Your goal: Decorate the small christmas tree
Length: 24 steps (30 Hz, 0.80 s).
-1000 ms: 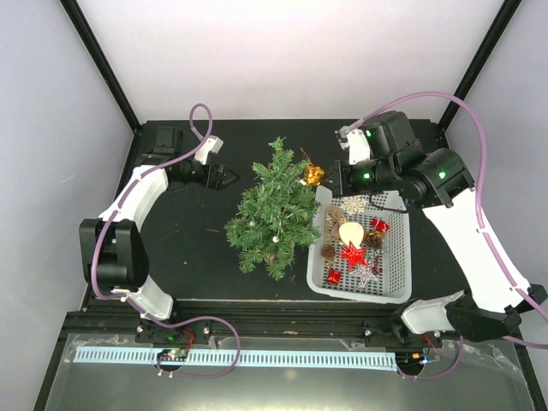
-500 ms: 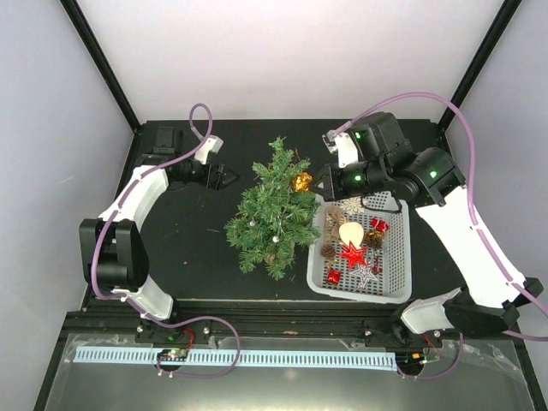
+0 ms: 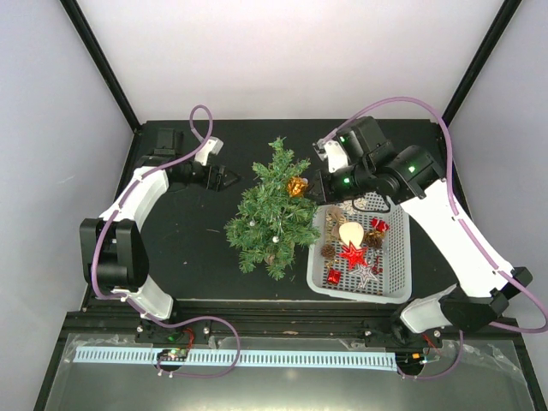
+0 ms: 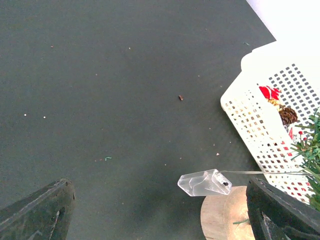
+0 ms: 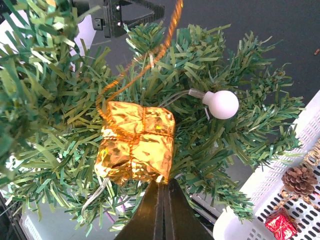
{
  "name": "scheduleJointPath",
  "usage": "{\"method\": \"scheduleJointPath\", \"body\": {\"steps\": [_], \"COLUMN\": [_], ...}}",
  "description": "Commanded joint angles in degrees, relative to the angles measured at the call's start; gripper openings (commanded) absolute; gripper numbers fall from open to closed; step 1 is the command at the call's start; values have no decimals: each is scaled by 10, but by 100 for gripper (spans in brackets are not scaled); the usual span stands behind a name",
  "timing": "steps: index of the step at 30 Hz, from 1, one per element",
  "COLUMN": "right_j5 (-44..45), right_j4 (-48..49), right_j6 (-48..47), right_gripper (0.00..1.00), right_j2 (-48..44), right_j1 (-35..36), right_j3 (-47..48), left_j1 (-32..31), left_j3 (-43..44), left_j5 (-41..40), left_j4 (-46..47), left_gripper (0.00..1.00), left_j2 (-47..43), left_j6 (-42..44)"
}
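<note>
The small christmas tree stands on the black table, upright on its tan base. My right gripper is shut on a gold foil gift-box ornament and holds it against the tree's upper right branches. In the right wrist view the gold box is pinched at its corner by the closed gripper, with its gold cord looping up over the needles. My left gripper is open and empty to the left of the treetop; in its own wrist view the fingers stand wide apart.
A white basket right of the tree holds a red star, a white bulb, pine cones and small red boxes. A white light bulb on a wire sits in the branches. A clear plastic light tip lies by the base.
My right gripper has moved left from above the basket's back corner, carrying the gold ornament onto the tree's upper branches. The left arm has not moved.
</note>
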Motion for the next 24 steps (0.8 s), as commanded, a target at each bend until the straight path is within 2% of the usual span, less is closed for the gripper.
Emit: {"method": "scheduleJointPath", "body": {"steps": [1,16,24], "right_j5": [-13,3,16], "right_j4": [4,-7,-30], "right_j6": [-13,-17,-19], "right_gripper": [1,1,8], "right_j2": [2,7,4], "right_j1": [6,13,12], "right_j3": [-6,2,17], "left_j1": [-3,-2,-3], "left_j3": [-1,-4,-1], "left_j5": [1,3,3], "left_j4": [13,15,15], "left_gripper": [94,94,94], "left_j2": [-18,-13,-8], "left_j6": [-1,-1,-1]}}
